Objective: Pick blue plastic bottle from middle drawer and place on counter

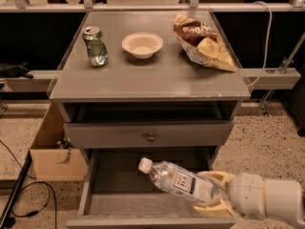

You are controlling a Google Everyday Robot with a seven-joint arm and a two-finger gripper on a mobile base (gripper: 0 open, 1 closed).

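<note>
My gripper (213,196) is at the lower right, over the front right part of the open middle drawer (114,205). It is shut on the blue plastic bottle (175,179), gripping its base end. The bottle is clear with a white cap and a white label. It lies nearly level above the drawer floor, with the cap pointing up and left. The grey counter (147,78) is above, at the top of the cabinet. My white arm comes in from the right edge.
On the counter stand a dented green can (95,46), a white bowl (142,44) and a chip bag (202,42). A closed drawer front with a round knob (150,137) sits above the open drawer. A cardboard box (52,154) and cables lie on the floor at the left.
</note>
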